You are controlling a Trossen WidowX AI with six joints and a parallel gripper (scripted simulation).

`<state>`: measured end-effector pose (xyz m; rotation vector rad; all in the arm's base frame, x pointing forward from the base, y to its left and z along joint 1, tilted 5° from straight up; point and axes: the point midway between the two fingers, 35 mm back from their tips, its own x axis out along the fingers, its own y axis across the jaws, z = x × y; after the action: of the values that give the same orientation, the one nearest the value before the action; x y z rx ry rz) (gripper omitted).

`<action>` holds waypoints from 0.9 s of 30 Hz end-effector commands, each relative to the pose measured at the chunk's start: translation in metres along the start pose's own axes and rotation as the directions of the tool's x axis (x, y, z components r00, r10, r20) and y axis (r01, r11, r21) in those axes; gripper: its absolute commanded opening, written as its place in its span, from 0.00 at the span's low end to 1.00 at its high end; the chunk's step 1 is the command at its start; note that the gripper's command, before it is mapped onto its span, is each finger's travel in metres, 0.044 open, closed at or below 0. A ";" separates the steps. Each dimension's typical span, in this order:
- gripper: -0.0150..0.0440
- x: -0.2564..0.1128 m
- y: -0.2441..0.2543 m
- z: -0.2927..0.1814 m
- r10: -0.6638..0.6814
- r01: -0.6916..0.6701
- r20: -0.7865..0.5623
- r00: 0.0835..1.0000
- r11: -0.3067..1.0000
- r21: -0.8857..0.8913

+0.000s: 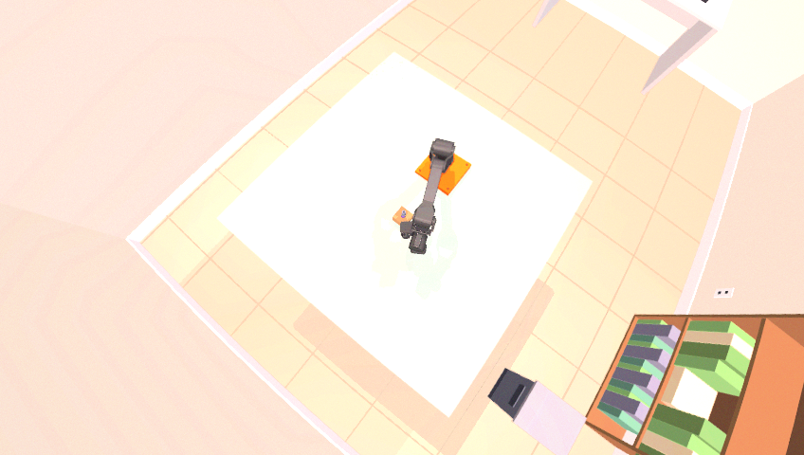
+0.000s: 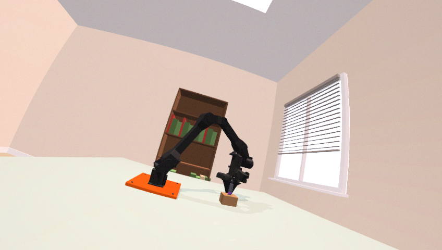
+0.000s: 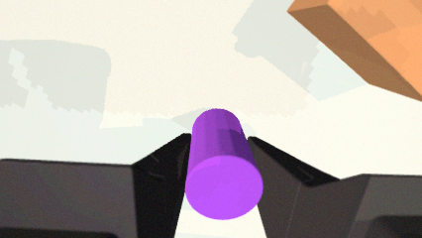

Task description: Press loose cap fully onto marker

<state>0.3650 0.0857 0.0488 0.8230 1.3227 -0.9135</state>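
Observation:
The purple cap [image 3: 223, 188] stands upright between the two black fingers in the wrist view, its round top facing the camera. My gripper [image 3: 218, 143] is shut on it, one finger at each side. The views do not clearly show whether the cap's base touches the table. The marker [image 1: 403, 214] [image 2: 230, 187] stands upright in the orange-brown holder block [image 1: 398, 217] [image 2: 228, 199] [image 3: 373, 37], which is at the upper right of the wrist view. In the exterior view the gripper is behind the marker and block, and the cap is hidden there; the arm hides it in the top view.
The arm reaches from its orange base plate [image 1: 458, 167] [image 2: 139, 182] over the pale table top [image 1: 338, 169] [image 2: 93, 216]. The holder block is close beside the gripper. A bookshelf [image 1: 770, 383] [image 2: 203, 105] and a window [image 2: 319, 167] are off the table.

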 end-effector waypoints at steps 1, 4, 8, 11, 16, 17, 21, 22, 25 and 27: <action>0.25 -0.018 0.004 0.001 0.020 -0.020 -0.001 1.000 1.000 0.000; 0.25 -0.026 0.003 0.001 0.020 -0.020 -0.001 1.000 1.000 0.000; 0.25 -0.037 0.003 0.001 0.020 -0.020 -0.001 1.000 1.000 0.000; 0.25 -0.045 0.002 0.001 0.020 -0.020 -0.001 1.000 1.000 0.000; 0.25 -0.051 0.001 0.001 0.020 -0.020 -0.001 1.000 1.000 0.001; 0.25 -0.051 0.001 0.001 0.020 -0.020 -0.001 1.000 1.000 0.001; 0.25 -0.053 0.000 0.004 0.020 -0.020 -0.001 1.000 1.000 0.001; 0.25 -0.055 -0.003 0.007 0.019 -0.019 -0.001 1.000 1.000 0.000; 0.25 -0.063 -0.012 0.018 0.019 -0.019 0.000 1.000 1.000 0.000; 0.25 -0.069 -0.018 0.025 0.018 -0.018 0.001 1.000 1.000 0.000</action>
<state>0.3610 0.0753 0.1038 0.8213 1.3243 -0.9105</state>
